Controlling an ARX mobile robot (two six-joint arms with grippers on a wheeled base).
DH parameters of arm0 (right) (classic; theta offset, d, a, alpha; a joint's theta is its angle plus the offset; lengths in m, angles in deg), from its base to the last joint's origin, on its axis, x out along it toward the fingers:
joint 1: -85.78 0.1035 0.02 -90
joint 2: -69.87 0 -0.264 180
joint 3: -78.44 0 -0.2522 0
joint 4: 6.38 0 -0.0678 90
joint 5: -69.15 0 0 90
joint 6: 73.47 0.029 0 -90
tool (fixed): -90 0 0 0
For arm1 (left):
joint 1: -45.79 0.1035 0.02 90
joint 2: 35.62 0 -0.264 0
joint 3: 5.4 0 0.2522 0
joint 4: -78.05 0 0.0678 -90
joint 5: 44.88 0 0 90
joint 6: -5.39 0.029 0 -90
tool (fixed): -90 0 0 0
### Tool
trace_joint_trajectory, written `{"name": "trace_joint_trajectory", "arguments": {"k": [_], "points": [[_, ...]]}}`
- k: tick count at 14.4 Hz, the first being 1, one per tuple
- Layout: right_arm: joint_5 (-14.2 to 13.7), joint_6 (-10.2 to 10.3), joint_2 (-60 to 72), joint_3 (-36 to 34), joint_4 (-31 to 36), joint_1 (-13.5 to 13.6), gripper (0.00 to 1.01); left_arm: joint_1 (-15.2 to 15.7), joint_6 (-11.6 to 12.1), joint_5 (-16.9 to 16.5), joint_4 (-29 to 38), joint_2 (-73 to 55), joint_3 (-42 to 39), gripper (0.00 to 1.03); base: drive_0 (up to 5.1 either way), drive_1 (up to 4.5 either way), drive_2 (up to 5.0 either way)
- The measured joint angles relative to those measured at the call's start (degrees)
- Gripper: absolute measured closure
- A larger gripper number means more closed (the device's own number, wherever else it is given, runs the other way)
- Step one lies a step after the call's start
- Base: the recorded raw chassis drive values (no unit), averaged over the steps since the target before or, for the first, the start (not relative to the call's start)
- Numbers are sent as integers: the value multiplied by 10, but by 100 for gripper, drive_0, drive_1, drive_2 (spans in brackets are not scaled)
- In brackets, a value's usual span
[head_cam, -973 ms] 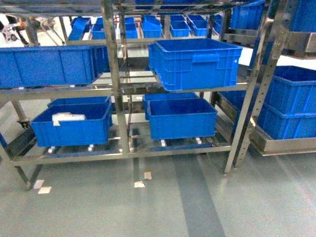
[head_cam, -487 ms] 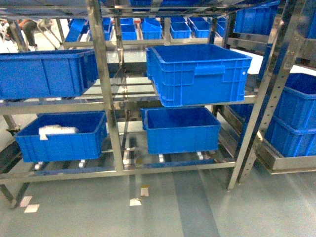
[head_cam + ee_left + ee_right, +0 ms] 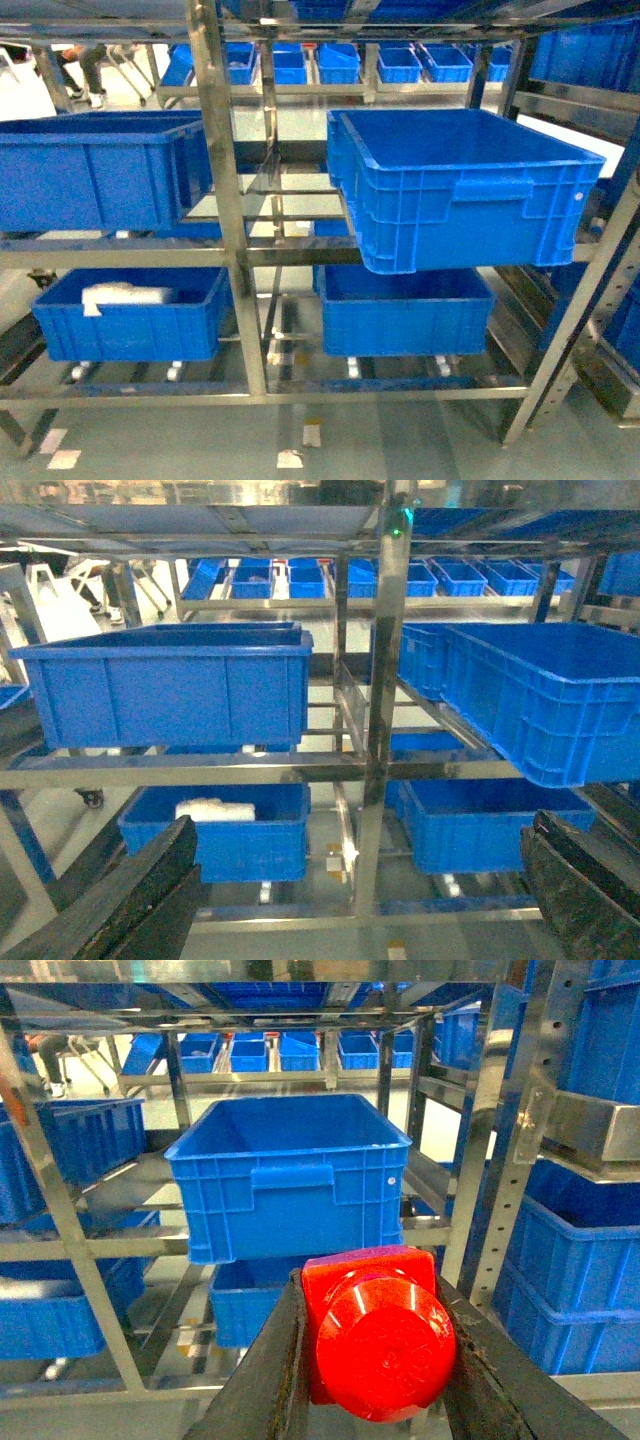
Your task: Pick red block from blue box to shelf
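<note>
Three views: head, left wrist and right wrist, all facing the shelf (image 3: 232, 250)
Right wrist only: the red block (image 3: 372, 1330) is clamped in the right gripper (image 3: 375, 1345), its round stud turned toward the lens, dark fingers (image 3: 270, 1370) pressed against both of its sides
Right gripper opening: closed down to the width of the block
Left wrist only: the left gripper (image 3: 350, 900) has its two dark fingers (image 3: 130, 900) far apart at the lower corners, nothing between them
Head view: neither gripper nor the block shows; a bright blue crate (image 3: 465, 185) sits on the middle tier at right, sticking out past the front rail
Head and left wrist: another crate (image 3: 100, 180) on the middle tier at left, two more on the bottom tier, the left one (image 3: 130, 315) holding a white bundle (image 3: 125, 295)
Right wrist view of the shelf: the same right-hand crate (image 3: 290, 1170) lies straight ahead, above and behind the block
Blue box: the turquoise bin is in none of the views
Change from earlier head frames: the rack fills more of the frame, the right-hand crate looms larger and lower right, less floor (image 3: 330, 440) shows below
</note>
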Motion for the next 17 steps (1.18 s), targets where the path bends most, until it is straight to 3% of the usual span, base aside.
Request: {"name": "trace_joint_trajectory", "arguments": {"k": [15,17], "points": [[0,0,0,0,2,0,73,0,0,0,1,0,0,5,3,435,-429],[0,0,0,0,3,0,73,0,0,0,3,0,0,5,0,0,0]]}}
